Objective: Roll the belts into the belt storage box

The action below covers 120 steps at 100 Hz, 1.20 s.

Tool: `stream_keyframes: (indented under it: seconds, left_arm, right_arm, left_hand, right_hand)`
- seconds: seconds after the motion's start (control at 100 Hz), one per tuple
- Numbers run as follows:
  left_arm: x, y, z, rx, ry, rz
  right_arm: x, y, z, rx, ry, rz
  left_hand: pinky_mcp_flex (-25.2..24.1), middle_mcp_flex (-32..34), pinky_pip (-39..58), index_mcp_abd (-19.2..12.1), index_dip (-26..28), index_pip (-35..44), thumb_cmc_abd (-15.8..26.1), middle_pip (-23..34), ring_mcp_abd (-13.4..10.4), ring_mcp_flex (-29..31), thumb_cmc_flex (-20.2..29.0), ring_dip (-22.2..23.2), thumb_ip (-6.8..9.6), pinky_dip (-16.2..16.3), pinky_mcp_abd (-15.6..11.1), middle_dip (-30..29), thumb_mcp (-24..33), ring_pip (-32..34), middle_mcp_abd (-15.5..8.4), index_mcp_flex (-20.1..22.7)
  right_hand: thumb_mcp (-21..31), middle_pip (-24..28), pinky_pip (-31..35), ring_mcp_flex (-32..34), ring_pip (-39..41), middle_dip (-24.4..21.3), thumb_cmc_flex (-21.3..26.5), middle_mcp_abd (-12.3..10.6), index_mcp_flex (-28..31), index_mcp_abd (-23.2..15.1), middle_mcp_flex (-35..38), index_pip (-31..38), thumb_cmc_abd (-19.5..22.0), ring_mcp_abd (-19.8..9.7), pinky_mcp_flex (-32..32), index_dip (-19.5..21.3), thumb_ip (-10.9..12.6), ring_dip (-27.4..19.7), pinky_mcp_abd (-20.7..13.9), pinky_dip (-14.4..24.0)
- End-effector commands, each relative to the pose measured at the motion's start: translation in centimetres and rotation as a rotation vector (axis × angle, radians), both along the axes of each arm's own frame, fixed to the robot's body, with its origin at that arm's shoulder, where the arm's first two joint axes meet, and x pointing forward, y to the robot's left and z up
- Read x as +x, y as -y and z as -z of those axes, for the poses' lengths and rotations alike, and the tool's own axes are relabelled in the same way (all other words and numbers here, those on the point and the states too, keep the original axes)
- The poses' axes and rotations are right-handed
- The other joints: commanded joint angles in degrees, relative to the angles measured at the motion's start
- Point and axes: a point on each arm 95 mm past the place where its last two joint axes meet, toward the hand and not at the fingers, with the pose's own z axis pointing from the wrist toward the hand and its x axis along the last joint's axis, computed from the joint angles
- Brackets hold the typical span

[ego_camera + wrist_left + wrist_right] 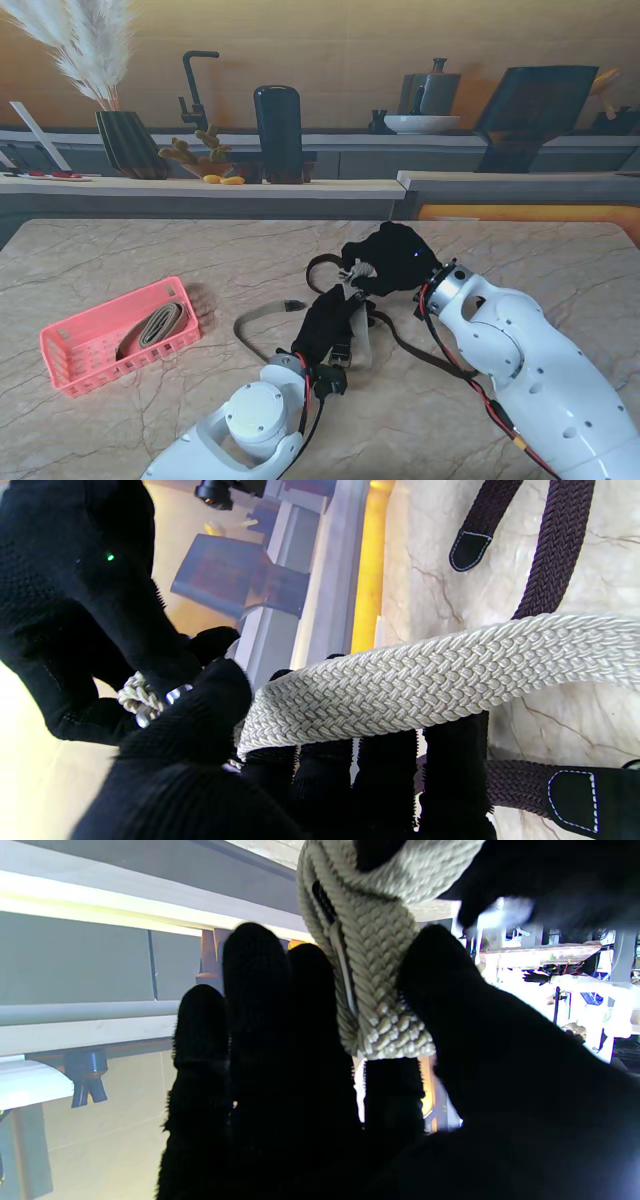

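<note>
- The right hand (380, 1065) was clamped on the turned-over end of the cream belt (430, 680), thumb against fingers, probably to fix the core so the roll could begin.
- Just beside it, the left hand (280, 760) carried the same belt across its fingers with the thumb close on it; it seemed to be feeding and steadying the strap more than pinching it.
- Both hands met over the middle of the bench (480, 250), which kept the short stretch between them taut.
- The cream belt was a flat braided weave, limp, with its tail running off toward the left arm.
- Under and around the hands lay a dark brown belt (555, 555), braided too, with a stitched dark tip, not yet rolled.
- Well off to the left hand's outer side sat the pink box (75, 365), with one rolled tan belt (152, 328) lying in it.
</note>
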Motion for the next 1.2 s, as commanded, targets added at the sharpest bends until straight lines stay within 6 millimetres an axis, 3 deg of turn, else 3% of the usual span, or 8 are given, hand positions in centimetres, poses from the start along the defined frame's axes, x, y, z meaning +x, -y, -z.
stream_keyframes:
  seconds: [0.0,0.19,0.46,0.69,0.84,1.04,1.1,1.19]
  left_arm:
    - [-0.1,0.3,-0.6,-0.037,0.012,0.001]
    - [0.1,0.0,-0.4,-0.038,0.033,0.017]
    - [0.1,-0.2,-0.6,-0.062,0.041,0.005]
    - [0.0,-0.3,-0.8,-0.097,0.014,-0.014]
    - [-0.1,-0.4,-0.8,-0.134,-0.013,-0.016]
    - [-0.1,-0.6,-0.9,-0.133,-0.017,-0.001]
    - [-0.1,-0.7,-0.9,-0.121,-0.018,0.005]
    - [0.0,-0.7,-0.9,-0.104,-0.017,0.015]
  right_arm:
    - [-0.7,-0.3,1.4,-0.008,-0.029,-0.004]
    - [-1.3,-0.1,2.3,0.008,-0.057,0.007]
    - [-2.2,-0.6,3.5,0.013,-0.085,-0.014]
    - [-3.1,-1.2,4.2,0.005,-0.094,-0.045]
    - [-3.5,-1.3,4.4,-0.017,-0.110,-0.058]
    - [-3.6,-1.2,4.6,-0.024,-0.120,-0.058]
    - [-3.6,-1.2,4.5,-0.021,-0.116,-0.055]
    - [-3.8,-0.9,4.0,-0.011,-0.097,-0.051]
  left_hand:
    - [-0.78,-2.34,-1.00,-4.62,-0.66,-5.07,-4.09,-1.71,-2.50,-1.62,-5.32,-0.76,2.36,-0.78,-0.49,-0.98,1.52,-1.74,-2.10,-3.78]
    - [-2.67,-5.43,-3.59,-4.09,-2.14,-9.17,-10.65,-3.87,-3.67,-3.92,-14.31,-1.53,1.08,-1.85,0.36,-1.63,-0.97,-5.81,-2.45,-5.98]
    - [-3.29,-6.70,-5.04,-4.67,-3.63,-12.73,-16.05,-4.76,-4.25,-3.84,-24.37,-0.99,-0.50,-2.48,0.99,-1.50,7.91,-8.10,-2.89,-7.74]
    - [-1.81,-5.00,-4.05,-4.41,-2.92,-11.53,-16.03,-3.51,-4.52,-1.51,-23.82,-0.14,-0.92,-2.14,-0.04,-0.96,9.60,-6.38,-2.99,-7.81]
    - [-0.61,-2.86,-2.42,-4.40,-2.33,-10.52,-16.09,-1.69,-4.63,0.48,-23.13,0.64,-0.98,-1.47,-0.81,0.05,10.54,-4.33,-3.23,-7.46]
    - [5.42,2.37,3.43,-4.20,-0.18,-5.86,-14.62,2.94,-5.43,6.77,-4.97,2.45,1.33,0.45,-2.85,2.54,17.34,2.15,-4.40,-5.65]
    - [7.57,6.12,4.85,-4.29,0.50,-3.27,-15.47,-0.46,-5.78,8.64,4.36,2.96,-0.73,0.20,-3.22,9.72,17.40,4.46,-4.70,-5.20]
    - [9.12,9.53,6.24,-4.55,1.38,-0.98,-13.91,-4.76,-5.59,10.54,11.57,7.26,-0.43,0.24,-2.95,14.78,18.98,7.16,-5.10,-4.64]
  right_hand:
    - [3.64,1.67,1.25,1.78,0.58,-0.62,4.42,-0.15,3.03,-3.24,1.23,6.35,3.02,-0.68,-0.65,0.72,2.89,0.47,0.08,-0.45]
    - [3.29,1.11,1.11,0.44,-0.33,-1.00,4.82,-0.11,1.98,-2.62,-0.01,5.57,4.37,-0.57,-1.15,0.50,3.15,0.08,-0.06,-0.49]
    - [3.28,-0.48,0.87,-1.33,-2.04,-1.57,5.09,0.09,-0.01,-1.59,-1.71,4.01,4.61,-0.67,-1.77,-0.11,3.41,-0.62,-0.02,-0.46]
    - [3.39,-2.32,0.03,-3.79,-4.96,-0.86,1.64,0.56,-3.77,0.47,-5.56,1.03,-1.80,-1.30,-2.31,0.15,4.78,-1.63,-0.43,-0.40]
    - [5.15,-1.01,-1.00,-5.26,-6.40,-1.92,-5.18,0.51,-1.82,2.58,-8.59,-9.49,-5.16,-1.48,-2.75,7.36,5.97,-1.80,-0.47,0.06]
    - [4.30,-1.62,-1.45,-6.49,-7.18,-2.18,-7.03,1.05,-1.86,3.68,-10.03,-12.66,-3.86,-1.13,-3.09,9.09,7.35,-2.04,-0.34,0.14]
    - [4.26,-1.89,-1.60,-6.85,-7.38,-2.26,-7.34,1.08,-2.20,3.44,-10.60,-13.20,-3.22,-1.01,-3.33,9.40,7.64,-2.11,-0.22,0.16]
    - [4.00,-2.03,-1.93,-7.58,-7.20,-1.98,-8.14,0.57,-3.71,1.87,-11.86,-14.29,-1.98,-1.08,-4.19,11.90,8.63,-1.87,0.08,0.68]
